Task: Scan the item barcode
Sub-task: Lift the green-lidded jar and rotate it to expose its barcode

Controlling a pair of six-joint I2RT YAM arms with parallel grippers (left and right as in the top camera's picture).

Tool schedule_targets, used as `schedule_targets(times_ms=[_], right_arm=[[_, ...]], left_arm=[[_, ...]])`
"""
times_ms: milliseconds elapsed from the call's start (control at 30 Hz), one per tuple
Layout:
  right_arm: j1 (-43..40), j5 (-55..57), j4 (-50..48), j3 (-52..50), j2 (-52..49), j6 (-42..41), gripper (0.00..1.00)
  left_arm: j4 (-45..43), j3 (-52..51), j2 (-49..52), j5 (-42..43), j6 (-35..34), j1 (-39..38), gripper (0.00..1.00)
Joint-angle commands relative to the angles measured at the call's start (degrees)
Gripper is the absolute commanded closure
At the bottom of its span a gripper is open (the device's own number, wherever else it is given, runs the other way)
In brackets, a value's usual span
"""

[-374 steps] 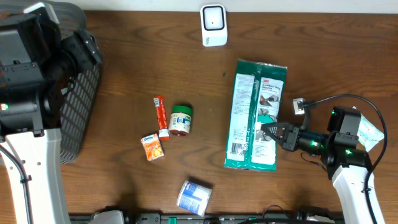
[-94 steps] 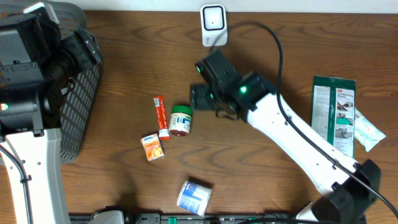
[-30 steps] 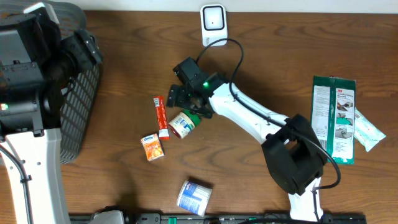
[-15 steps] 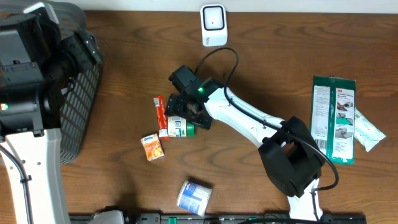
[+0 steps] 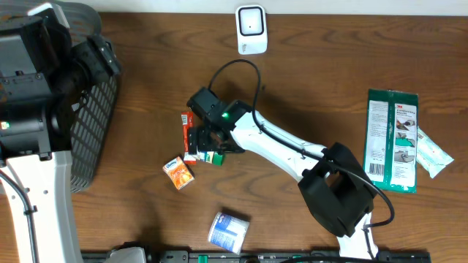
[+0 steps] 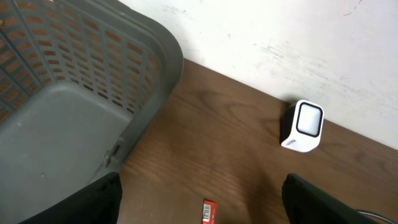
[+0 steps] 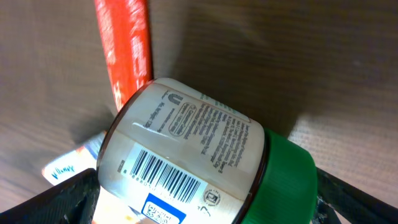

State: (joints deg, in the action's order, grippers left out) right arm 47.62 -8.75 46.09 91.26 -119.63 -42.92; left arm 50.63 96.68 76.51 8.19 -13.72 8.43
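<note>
A jar (image 7: 186, 155) with a green lid (image 7: 286, 180) lies on its side on the table, its barcode (image 7: 165, 174) facing up. My right gripper (image 7: 208, 193) is open, one finger by the jar's base and the other by the lid. From overhead this gripper (image 5: 208, 139) covers most of the jar (image 5: 216, 156). The white scanner (image 5: 251, 29) stands at the far edge of the table, well away. In the left wrist view the scanner (image 6: 303, 124) is ahead, and my left gripper (image 6: 202, 182) is open and empty above the table.
A red stick pack (image 5: 186, 126) lies against the jar's left side, with a small orange packet (image 5: 178, 172) just below. A blue-white pack (image 5: 228, 231) lies near the front edge. A green pouch (image 5: 392, 139) and a white sachet (image 5: 431, 157) are at the right. A grey basket (image 5: 95, 131) stands at the left.
My right gripper has moved left and down. The jar went from tilted to lying on its side against the red stick pack. The orange packet shifted slightly. The left arm stayed still.
</note>
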Motion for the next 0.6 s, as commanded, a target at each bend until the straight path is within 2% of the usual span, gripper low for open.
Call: schedule_targets(times_ms=[0,267,467,567], right_arm=[[0.4,0.8,0.2,-0.1,0.0,16.6,0.01],[0.4,1.4,1.3,-0.1,0.9,38.2,0.01],[0.3,1.4,1.8,0.5,1.0,44.6,0.01],[0.3,1.5,2.9,1.1,1.5,50.3,0.01]], left_arm=[[0.0,0.2,0.3,-0.3,-0.1,0.2,0.17],[0.0,0.2,0.3,-0.3,-0.1,0.2,0.17],[0.0,0.2,0.3,-0.3,-0.1,0.2,0.17],[0.0,0.2,0.3,-0.3,-0.1,0.2,0.17]])
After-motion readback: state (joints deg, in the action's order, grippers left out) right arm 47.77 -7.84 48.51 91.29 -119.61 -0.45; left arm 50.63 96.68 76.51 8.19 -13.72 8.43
